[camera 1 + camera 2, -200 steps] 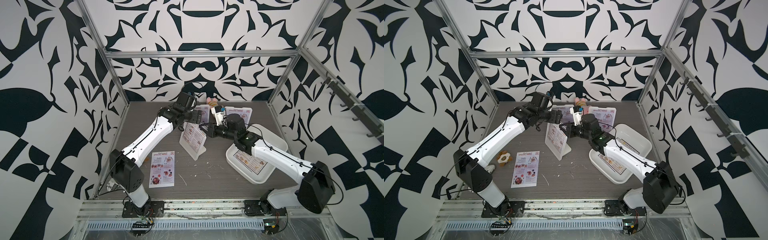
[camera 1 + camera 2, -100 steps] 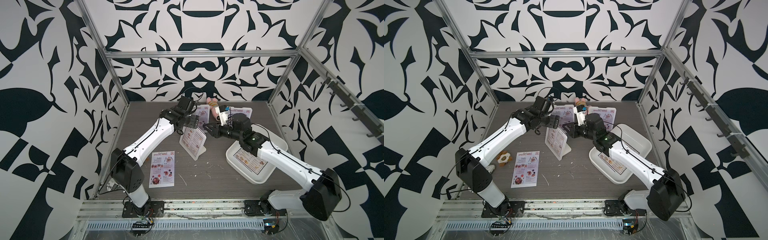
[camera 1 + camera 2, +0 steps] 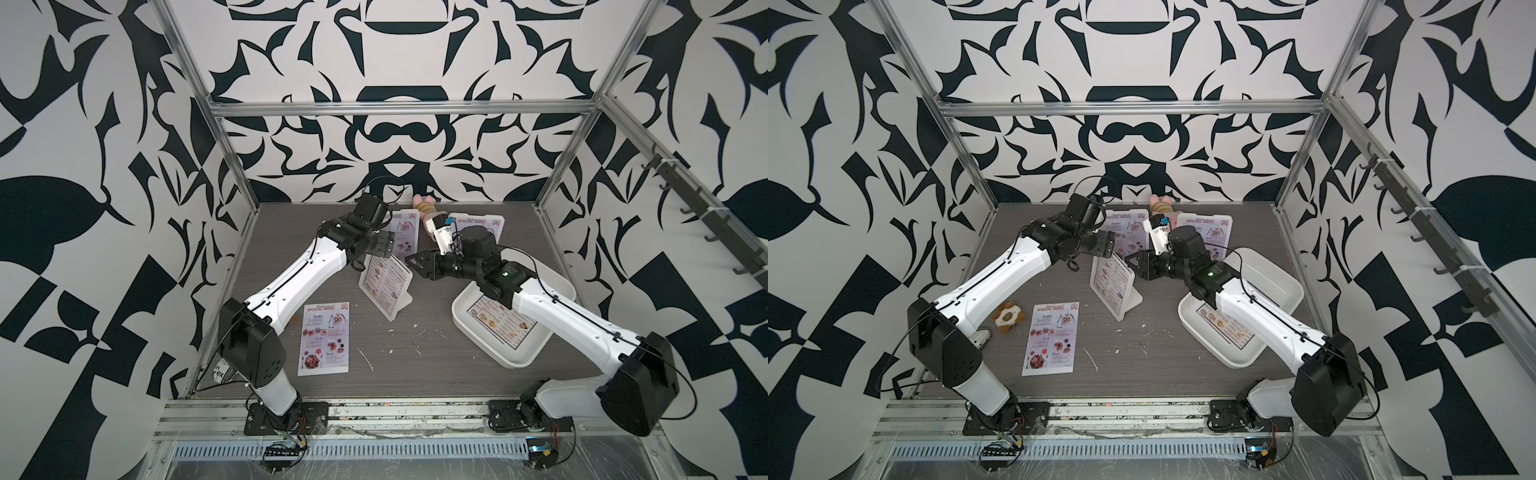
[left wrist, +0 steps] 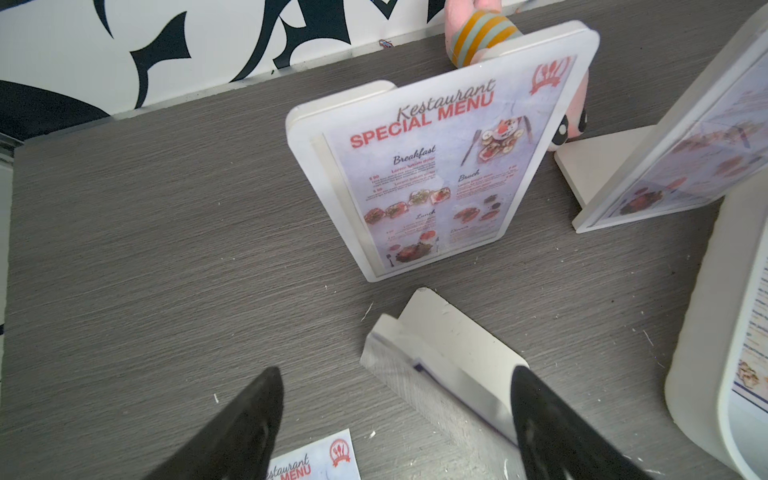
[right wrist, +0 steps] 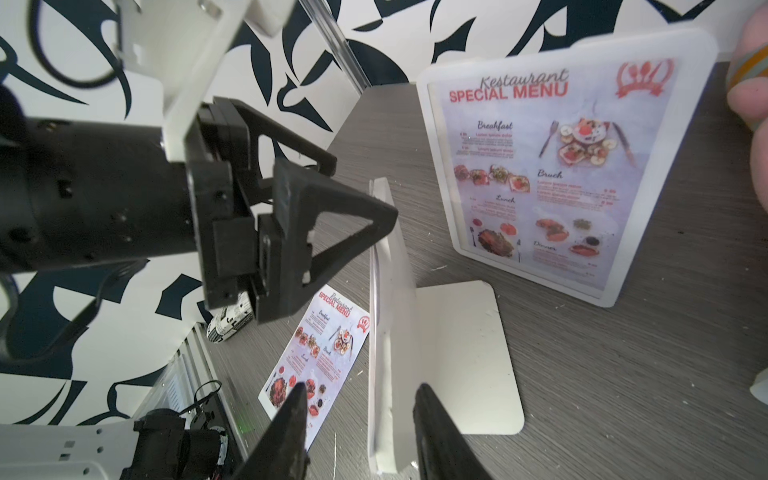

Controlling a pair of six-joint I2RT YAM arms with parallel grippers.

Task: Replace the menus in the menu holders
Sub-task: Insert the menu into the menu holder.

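mid-table point(image 3: 415, 365) point(image 3: 1142, 374): a white menu holder point(image 3: 406, 300) point(image 3: 1133, 300) point(image 4: 440, 353) point(image 5: 392, 332), upright on its slanted foot, with a white dark-bordered menu point(image 3: 384, 282) point(image 3: 1112, 282) behind its front face. header too small to read.

over its top edge: left gripper point(image 4: 395, 374) point(image 5: 365, 189), fingers point(image 4: 249, 428) spread wide to either side of the edge and clamped on nothing. one tip right at the top corner in the right wrist view, contact unclear.

at the side edge nearer the tray: right gripper point(image 3: 409, 261) point(image 3: 1129, 261) point(image 5: 360, 388), fingers apart, straddling the edge-on frame. one finger point(image 5: 291, 428) clear of the front face, one just beside the back, no squeeze visible.

flat on the table near the left arm's base: a loose special menu point(image 3: 326, 338) point(image 3: 1052, 338) point(image 5: 320, 361), face up.

along the back wall: two more holders point(image 3: 1127, 230) point(image 3: 1208, 230) point(image 4: 436, 166) point(image 5: 552, 166), each upright with a pink-lavender "special menu" sheet inside. between them, against the wall, a pink plush toy point(image 3: 424, 203) point(image 3: 1160, 203) point(image 4: 482, 33).

under the right forearm: a large white tray point(image 3: 515, 357) point(image 3: 1237, 353) with another white sheet point(image 3: 498, 320) point(image 3: 1225, 326) lying in it, partly hidden by the arm.
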